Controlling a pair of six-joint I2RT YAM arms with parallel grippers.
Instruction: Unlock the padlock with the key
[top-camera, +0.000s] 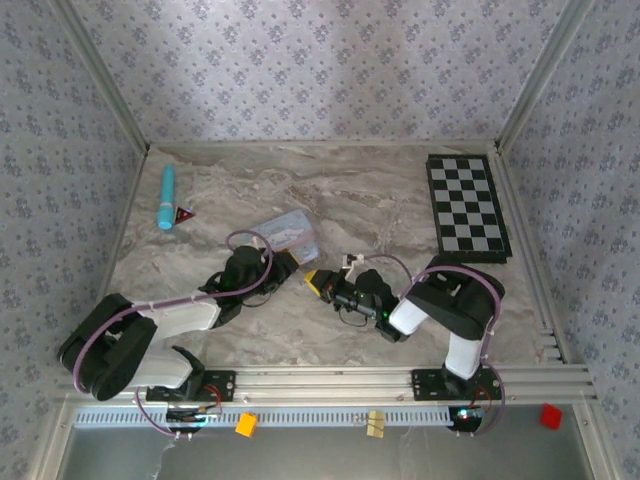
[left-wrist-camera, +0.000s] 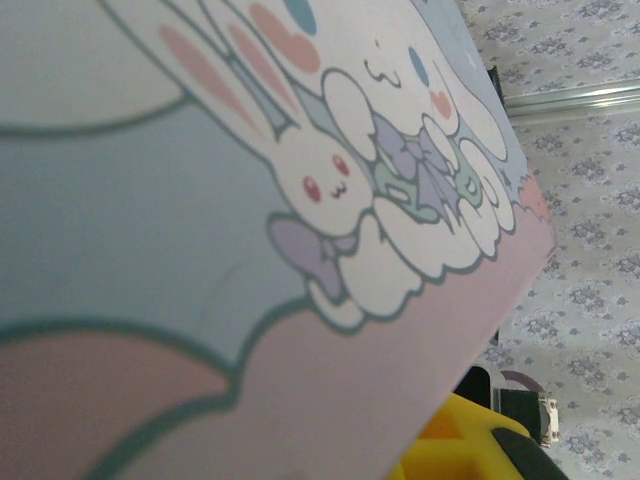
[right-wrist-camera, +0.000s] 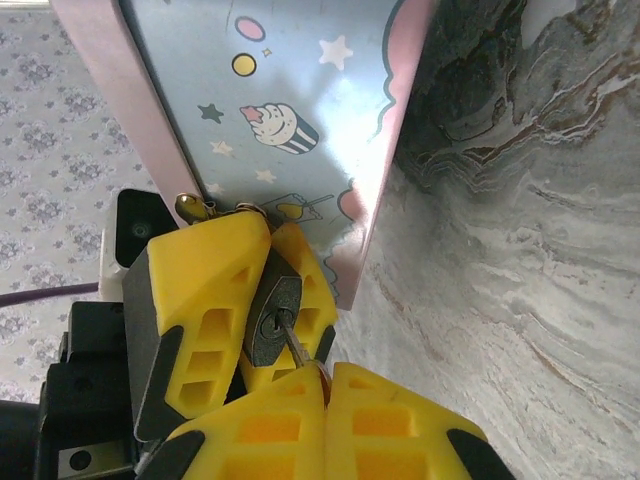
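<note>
Right wrist: right gripper (right-wrist-camera: 325, 372) pinches key (right-wrist-camera: 295, 343) in padlock (right-wrist-camera: 270, 322); left gripper (right-wrist-camera: 268, 238) clamps padlock beside tin (right-wrist-camera: 300, 90)

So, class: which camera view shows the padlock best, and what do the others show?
The right wrist view: the padlock sits close up between yellow fingers, keyhole facing the camera, key in it. From the top it is too small to make out; at the left wrist the tin blocks it.

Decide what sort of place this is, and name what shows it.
Probably a robot test booth: a marble-look table boxed in by wallpapered panels, two arms bolted to a metal rail, and loose props like a chessboard and a cartoon tin.
</note>
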